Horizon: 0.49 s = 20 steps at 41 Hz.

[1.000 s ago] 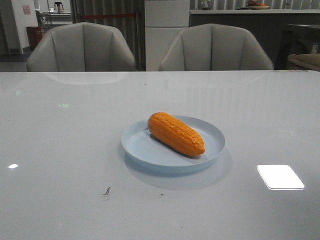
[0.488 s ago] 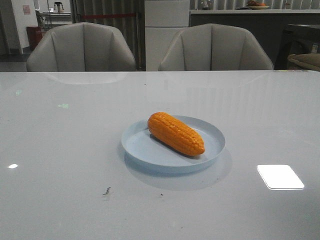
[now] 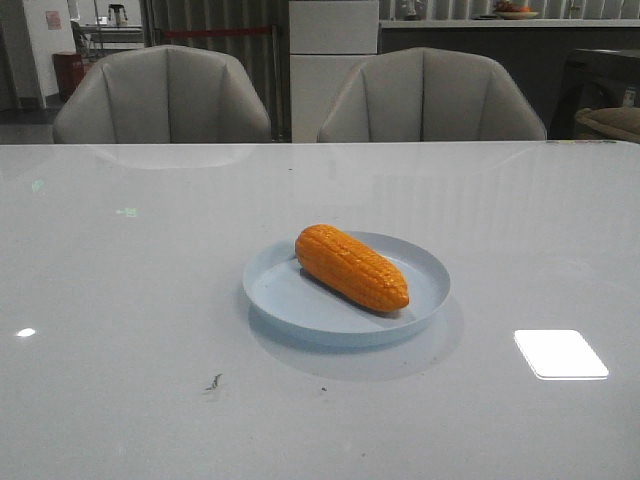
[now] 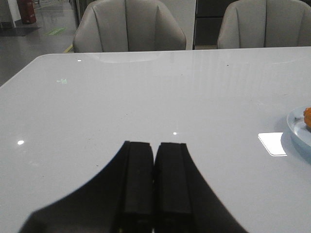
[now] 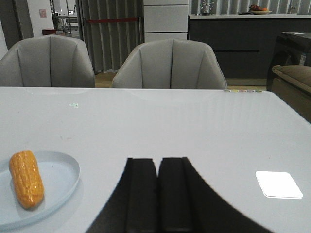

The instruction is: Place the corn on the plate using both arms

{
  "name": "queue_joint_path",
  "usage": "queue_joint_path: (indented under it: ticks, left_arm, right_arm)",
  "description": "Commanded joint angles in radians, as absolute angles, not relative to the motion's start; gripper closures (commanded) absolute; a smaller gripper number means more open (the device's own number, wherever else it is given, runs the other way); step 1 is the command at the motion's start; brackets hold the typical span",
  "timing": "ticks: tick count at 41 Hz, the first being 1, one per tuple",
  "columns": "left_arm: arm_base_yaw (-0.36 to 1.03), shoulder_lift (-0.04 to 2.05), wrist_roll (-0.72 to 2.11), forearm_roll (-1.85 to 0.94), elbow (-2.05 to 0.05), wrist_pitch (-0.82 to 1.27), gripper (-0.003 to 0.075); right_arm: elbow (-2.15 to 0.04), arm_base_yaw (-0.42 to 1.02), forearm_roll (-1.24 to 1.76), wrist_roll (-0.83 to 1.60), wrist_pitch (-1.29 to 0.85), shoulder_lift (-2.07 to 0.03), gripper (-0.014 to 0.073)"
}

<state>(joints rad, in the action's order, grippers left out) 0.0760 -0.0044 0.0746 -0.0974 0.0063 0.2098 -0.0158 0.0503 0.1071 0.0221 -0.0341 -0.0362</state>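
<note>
On the counter (image 3: 120, 400), mid-surface: corn and plate sitting together, both arms out of the front view.
Corn (image 3: 351, 266): lying on its side inside the plate, angled across it, blunt end toward the far rim, tapered end toward the near right; not overhanging.
Plate (image 3: 290, 300): resting flat on the counter, pale blue, bare floor showing to the left of the cob.
Left claw (image 4: 155, 184): clenched, pads pressing together, gripping nothing; hovering over bare counter, well apart from the plate, which is showing only at the frame edge of its wrist view.
Right claw (image 5: 158, 194): clenched likewise, carrying nothing; plate and corn lying off to one side in its wrist view, apart from the fingers.
Step in hand: placement appearing complete; arms standing clear in what looks like a retracted pose.
Next move: judging none needed on the corn; only holding clear of the plate, avoiding any sweep across the rim.
</note>
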Motion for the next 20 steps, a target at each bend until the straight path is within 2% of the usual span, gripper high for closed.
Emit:
queue_joint_path:
  ticks: [1, 6, 20]
  left_arm:
    - [0.082, -0.023, 0.074, -0.11, 0.01, 0.119, 0.0631]
    - [0.082, -0.021, 0.074, -0.11, 0.01, 0.119, 0.0631]
    - [0.082, -0.021, 0.074, -0.11, 0.01, 0.119, 0.0631]
  right_arm:
    - [0.013, 0.046, 0.108, 0.032, -0.018, 0.023, 0.0557]
    - [0.012, 0.046, 0.108, 0.032, -0.095, 0.033, 0.0557]
    - [0.012, 0.046, 0.108, 0.032, -0.087, 0.033, 0.0557]
